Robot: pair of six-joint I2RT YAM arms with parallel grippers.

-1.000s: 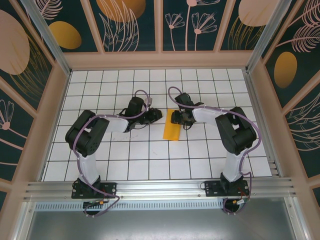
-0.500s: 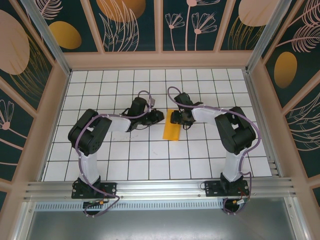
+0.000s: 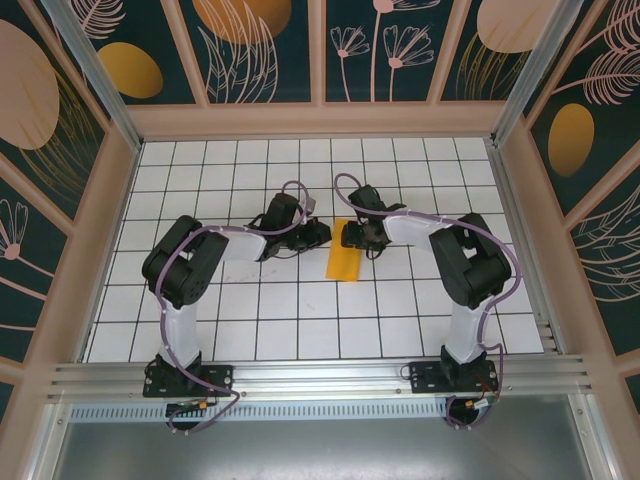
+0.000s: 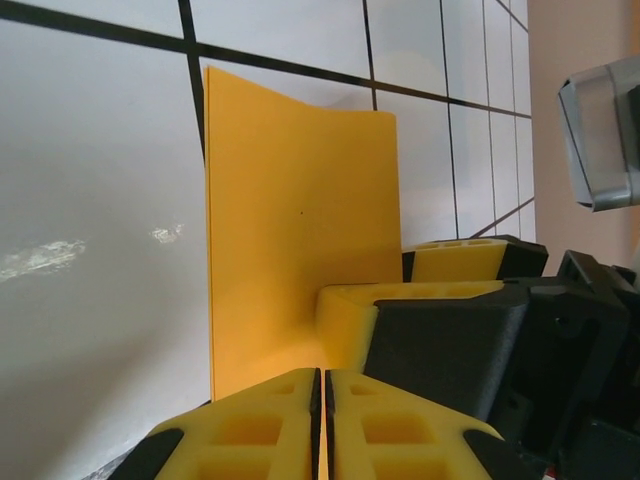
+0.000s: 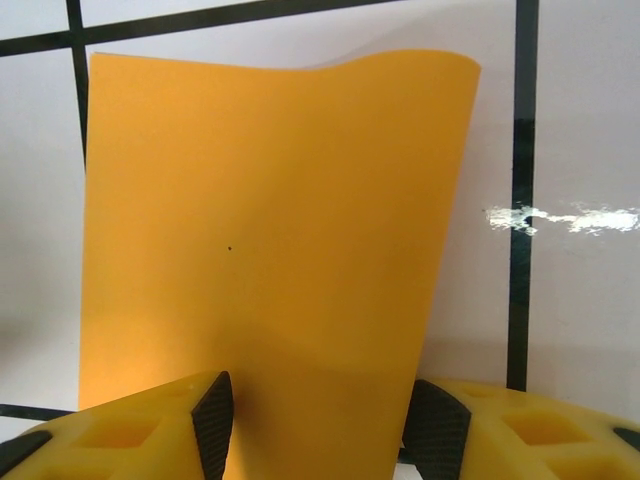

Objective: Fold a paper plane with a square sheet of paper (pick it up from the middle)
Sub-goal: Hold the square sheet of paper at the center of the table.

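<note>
The square sheet of paper [image 3: 343, 262] lies on the white gridded floor as a narrow orange-yellow rectangle, its far edge slightly curled [image 5: 270, 200]. My left gripper [image 3: 322, 233] is at the paper's upper left edge. In the left wrist view its jaws [image 4: 321, 395] are shut pad to pad, low over the paper [image 4: 290, 200]; whether any paper is pinched between them is hidden. My right gripper [image 3: 349, 235] stands open at the paper's top end. Its two pads [image 5: 212, 420] straddle only part of the strip's width, with the paper running between them. No paper plane shape shows.
The right gripper's yellow finger [image 4: 400, 305] sits just ahead of my left fingertips, very close. Patterned walls [image 3: 320, 50] with a wooden frame enclose the floor. An aluminium rail [image 3: 320, 375] runs along the near edge by both arm bases.
My left gripper has slid right up to the paper's edge and its jaws have closed. The right gripper and the paper have stayed where they were.
</note>
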